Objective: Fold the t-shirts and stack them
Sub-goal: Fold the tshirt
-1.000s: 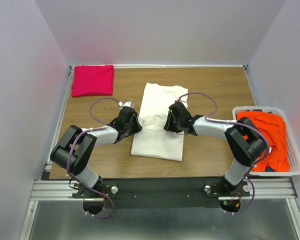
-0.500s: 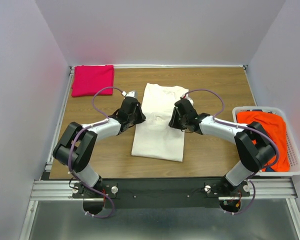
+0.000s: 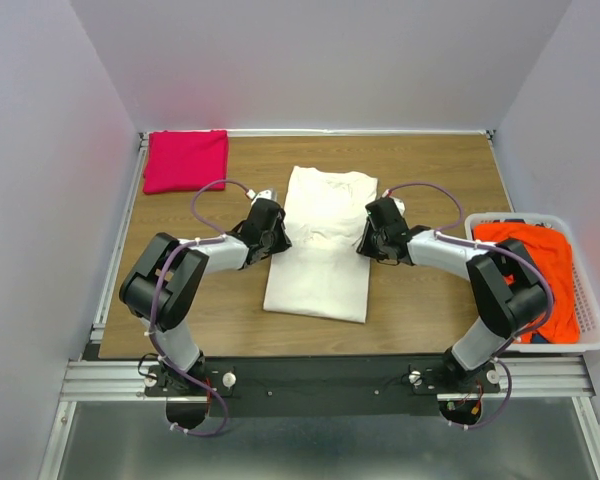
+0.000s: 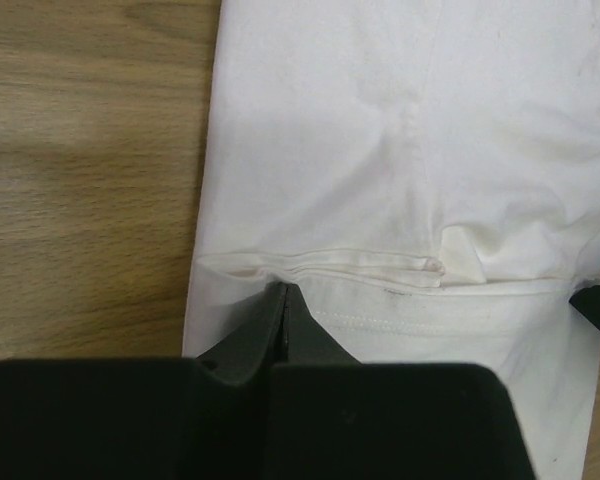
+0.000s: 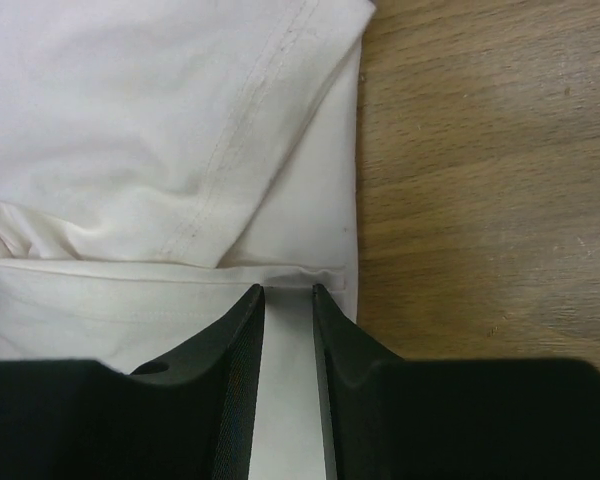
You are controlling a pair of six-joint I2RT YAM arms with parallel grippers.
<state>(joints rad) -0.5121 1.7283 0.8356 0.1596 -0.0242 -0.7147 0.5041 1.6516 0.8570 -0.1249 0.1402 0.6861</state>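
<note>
Moved out to cream-white t-shirt (image 3: 320, 200) edges for next fold. Shut at left tool (image 4: 283, 297); narrowing yet parted at right tool (image 5: 287, 295).

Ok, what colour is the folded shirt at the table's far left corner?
The folded shirt is plain magenta-pink, clearest in the top external view.

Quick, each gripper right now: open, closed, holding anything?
Left gripper: shut at the cream-white t-shirt edge; grip cannot be told.
Right gripper: narrowly open over that shirt's edge, holding nothing.
</note>
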